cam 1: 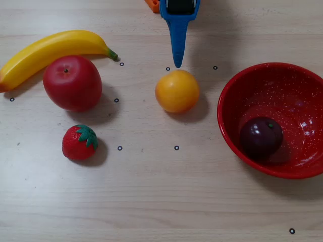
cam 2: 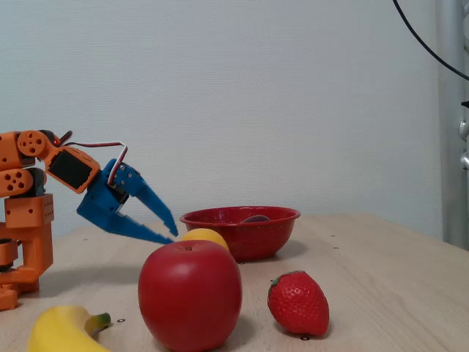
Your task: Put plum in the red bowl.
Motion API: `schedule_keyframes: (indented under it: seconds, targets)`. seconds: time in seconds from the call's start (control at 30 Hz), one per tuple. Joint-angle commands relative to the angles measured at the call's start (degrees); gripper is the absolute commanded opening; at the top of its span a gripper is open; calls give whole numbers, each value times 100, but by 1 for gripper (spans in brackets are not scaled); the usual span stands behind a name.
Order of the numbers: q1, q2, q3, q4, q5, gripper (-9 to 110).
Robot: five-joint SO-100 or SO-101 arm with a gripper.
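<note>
The plum (cam 1: 261, 137) lies inside the red bowl (cam 1: 237, 80), low in the left part of the hollow in the overhead view; in the fixed view only a dark sliver of it (cam 2: 256, 218) shows above the bowl's rim (cam 2: 220, 218). Judged from that, the placing looks done, and what is left is to take the arm clear without disturbing anything. The gripper (cam 2: 171, 231) holds nothing: its two blue fingers stand parted in the fixed view, one above the other, while from overhead they read as a single blue point (cam 1: 177, 59) above the table. The nearest thing to it is the orange fruit (cam 1: 177, 91), just below the tip in the overhead view and close beside the fingers in the fixed view (cam 2: 212, 236); whether they touch I cannot tell. A good retreat would lift or draw back toward the base and not dip or swing sideways, lest the fruit roll toward the bowl. The apple (cam 1: 72, 83), banana (cam 1: 48, 50) and strawberry (cam 1: 79, 142) lie well to the left in the overhead view, out of the way.
</note>
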Motion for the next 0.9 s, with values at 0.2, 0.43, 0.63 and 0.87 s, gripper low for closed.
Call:
schedule_keyframes:
  seconds: [0.2,0.43,0.63,0.87]
  targets:
    - [-193,88,79,281,-448,0]
    - [-237,88,79,299,-554,0]
    - [-246,88,79,299,-554,0]
    - [-246,88,79,299,-554,0]
